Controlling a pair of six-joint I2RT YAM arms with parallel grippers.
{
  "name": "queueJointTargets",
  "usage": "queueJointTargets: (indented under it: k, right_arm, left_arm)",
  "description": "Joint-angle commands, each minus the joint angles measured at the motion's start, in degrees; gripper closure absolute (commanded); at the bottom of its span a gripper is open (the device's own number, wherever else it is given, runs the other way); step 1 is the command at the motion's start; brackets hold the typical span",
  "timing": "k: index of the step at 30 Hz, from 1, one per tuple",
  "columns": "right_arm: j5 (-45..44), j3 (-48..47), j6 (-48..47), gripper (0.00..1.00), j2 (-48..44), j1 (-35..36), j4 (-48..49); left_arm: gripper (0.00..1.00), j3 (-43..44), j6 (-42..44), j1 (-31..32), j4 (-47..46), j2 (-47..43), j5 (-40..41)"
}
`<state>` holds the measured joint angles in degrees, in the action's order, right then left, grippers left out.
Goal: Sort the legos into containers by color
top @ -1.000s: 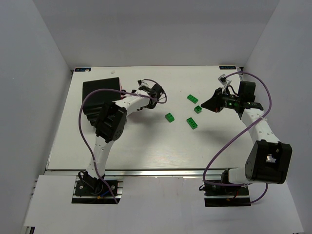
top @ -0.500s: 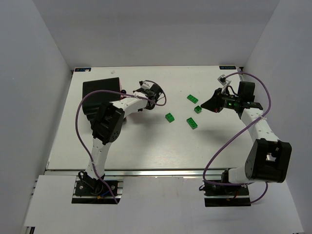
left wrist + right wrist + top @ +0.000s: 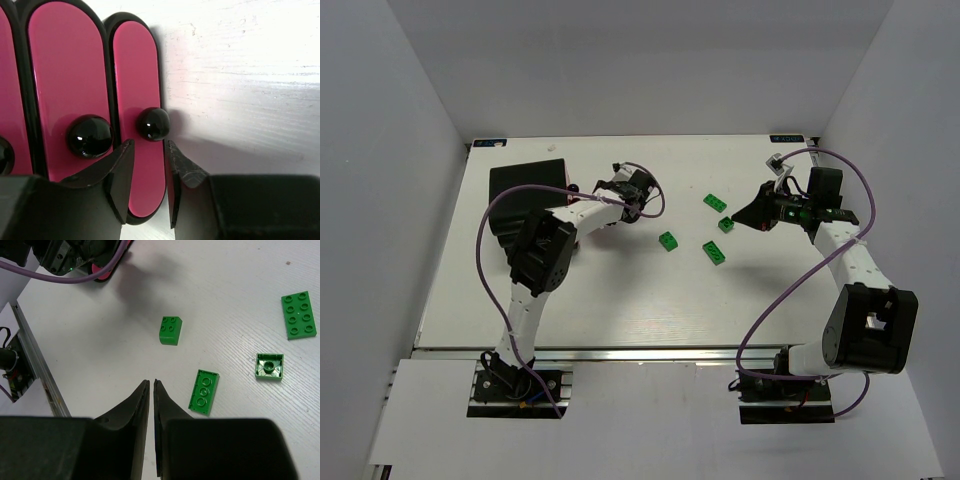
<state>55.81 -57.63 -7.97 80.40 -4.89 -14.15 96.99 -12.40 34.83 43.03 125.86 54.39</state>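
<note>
Several green legos lie mid-table: a flat plate (image 3: 715, 201), a small brick (image 3: 725, 224), a 2x2 brick (image 3: 668, 240) and a flat one (image 3: 715, 252). The right wrist view shows them too: the 2x2 brick (image 3: 170, 330), two upturned pieces (image 3: 204, 391) (image 3: 269, 366) and a plate (image 3: 299, 315). The black box (image 3: 525, 192) stands at the far left. The pink box (image 3: 70, 75) with dark knobs (image 3: 153, 123) fills the left wrist view. My left gripper (image 3: 149, 172) is part open at its rightmost pink edge strip. My right gripper (image 3: 151, 390) is shut and empty, above bare table right of the legos (image 3: 740, 214).
The left arm (image 3: 580, 212) lies over the pink box and hides most of it from above. White walls enclose the table on the left, far and right sides. Purple cables loop from both arms.
My left gripper has shifted slightly toward the far right by the pink box. The right arm and the legos have not moved.
</note>
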Motion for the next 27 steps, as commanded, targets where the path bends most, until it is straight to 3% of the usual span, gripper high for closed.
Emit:
queueJointTargets:
  k: [1,10,19,27]
  right_arm:
    - [0.5,-1.5,-1.1,0.87,0.2,-0.3,-0.6]
    - [0.4,-1.5,-1.1,0.87,0.2,-0.3,-0.8]
    - [0.5,-1.6,-1.1,0.87,0.3,-0.3,-0.7]
    - [0.7,-1.6,-1.2,0.87,0.3,-0.3,-1.0]
  left_arm:
    - [0.58,0.3,1.9,-0.3,-2.4,0.3,1.8]
    - [0.57,1.1,2.4,-0.3,-3.0,3.5,6.3]
    - [0.49,1.6,2.6,-0.3,-3.6,5.8,9.5]
    - [0.5,2.5,2.8,-0.3,-3.7,7.8,11.4]
